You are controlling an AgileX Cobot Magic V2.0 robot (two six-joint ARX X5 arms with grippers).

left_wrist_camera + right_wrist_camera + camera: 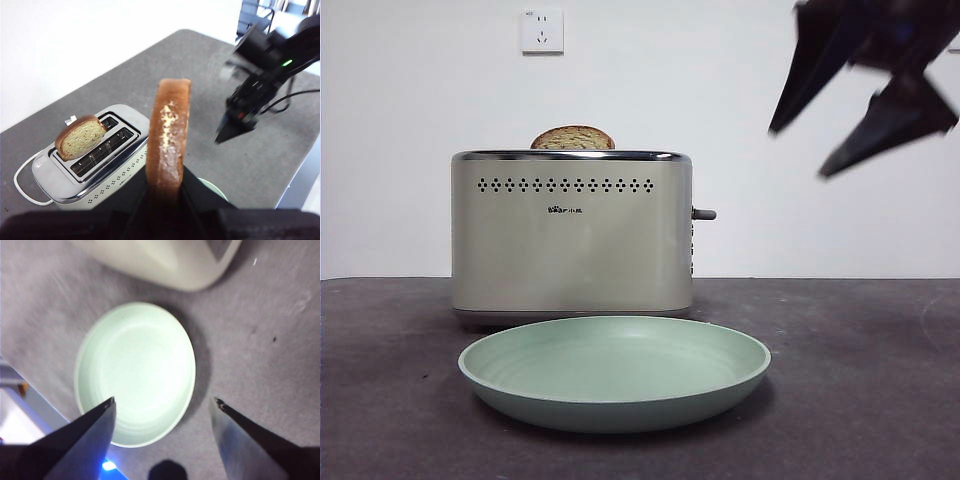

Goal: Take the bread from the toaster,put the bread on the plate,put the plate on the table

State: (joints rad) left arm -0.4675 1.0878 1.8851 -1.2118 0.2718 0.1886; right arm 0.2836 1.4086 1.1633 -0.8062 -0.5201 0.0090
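Note:
My left gripper (166,192) is shut on the bread (169,140), a thick brown-crusted slice held edge-on high above the toaster (95,172). This gripper is out of the front view. A second slice (572,138) still pokes from a slot of the cream toaster (570,240). The mint-green plate (620,412) lies empty on the table (880,380) just in front of the toaster. My right gripper (164,400) is open, hovering above the plate (135,372). In the front view the right gripper (800,152) hangs at the upper right, beside and above the toaster.
A white cord (22,187) loops out from the toaster's end. The toaster's grey lever (704,214) sticks out toward the right gripper's side. A wall socket (542,30) sits on the white wall behind. The table's edge (295,175) runs close behind the right arm.

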